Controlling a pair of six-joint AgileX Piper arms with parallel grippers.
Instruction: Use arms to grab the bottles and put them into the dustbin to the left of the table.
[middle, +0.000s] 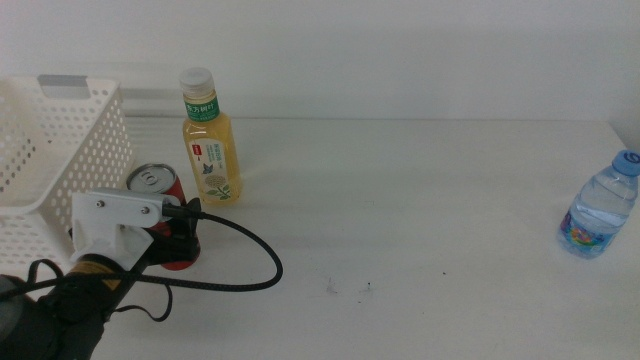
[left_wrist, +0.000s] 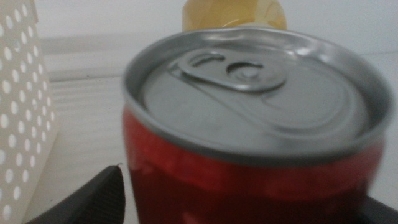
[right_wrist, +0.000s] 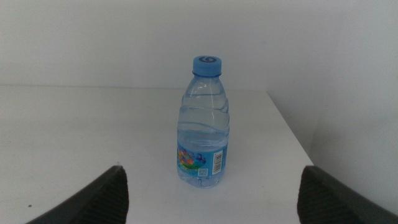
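Observation:
The slim red soda can (middle: 160, 190) stands on the table (middle: 420, 200) just right of the white dustbin (middle: 60, 150). My left gripper (middle: 176, 242) is open around the can's lower half, one jaw on each side; the can (left_wrist: 249, 124) fills the left wrist view. Right behind the can stands the yellow-tea bottle (middle: 210, 150), upright. At the table's far right the small water bottle (middle: 598, 210) with a blue cap stands upright. My right gripper (right_wrist: 211, 183) is open and faces this bottle (right_wrist: 204, 124) from a short distance; it does not show in the middle view.
The dustbin's perforated wall (left_wrist: 25, 112) is close beside the can. The table's right edge (right_wrist: 292, 137) runs close to the water bottle. A black cable (middle: 250, 255) loops from the left wrist over the table.

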